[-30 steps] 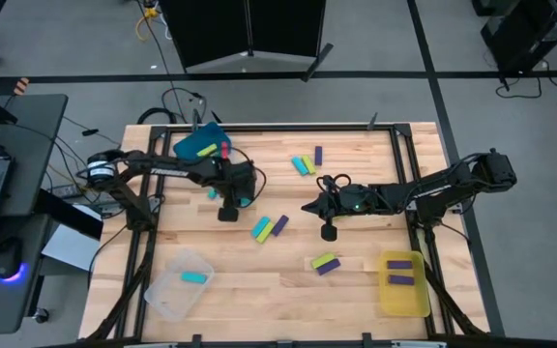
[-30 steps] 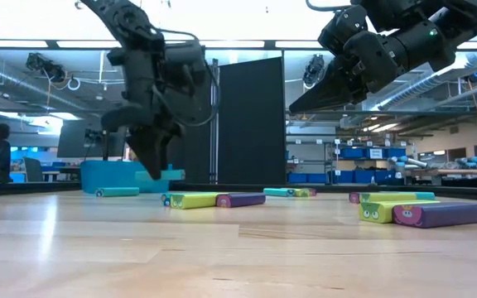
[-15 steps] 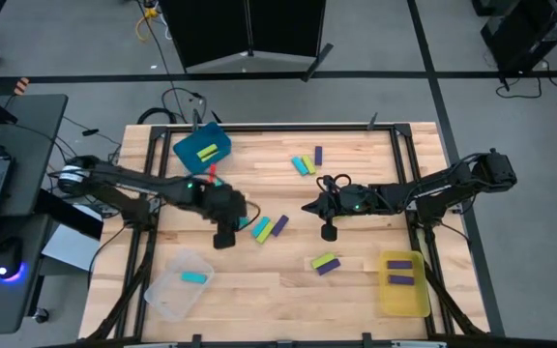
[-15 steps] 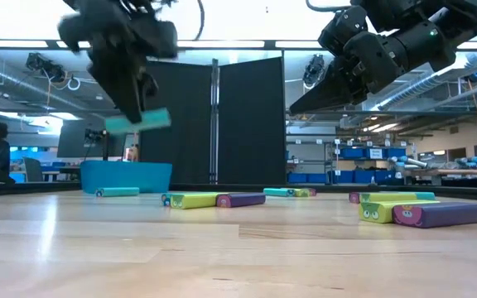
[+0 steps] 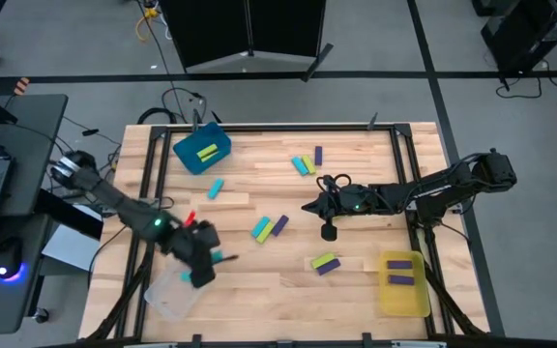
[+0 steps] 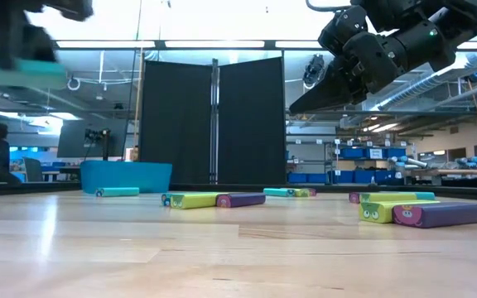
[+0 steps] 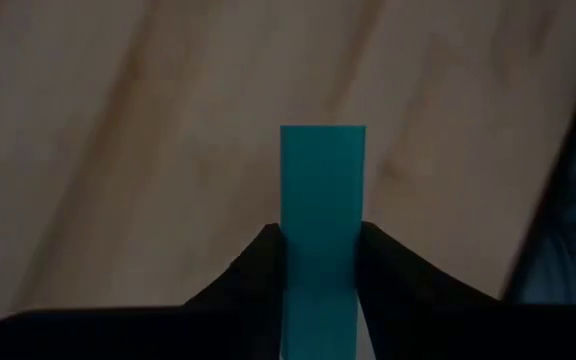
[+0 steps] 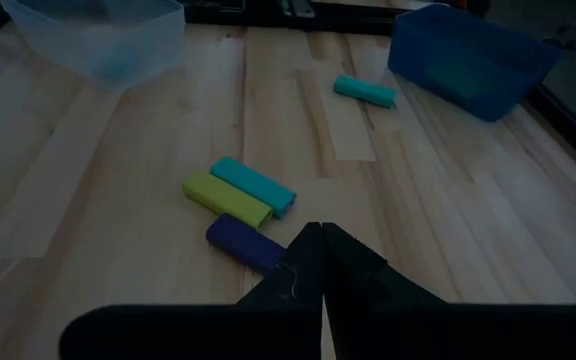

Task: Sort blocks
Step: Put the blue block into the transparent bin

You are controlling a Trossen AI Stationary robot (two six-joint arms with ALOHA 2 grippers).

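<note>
Your left hand (image 5: pixel 204 259) grips a cyan block (image 7: pixel 321 215) above the clear bin (image 5: pixel 167 299). Right hand (image 5: pixel 309 206) waits, pinched empty. At least ten blocks left on the tabletop (image 5: pixel 269 280).

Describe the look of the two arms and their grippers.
Both arms are black and jointed. The left arm shows a small green light and a red mark near its wrist. The right arm has a green light too. The right gripper has dark fingers tapering to a point; the left gripper has dark fingers too.
</note>
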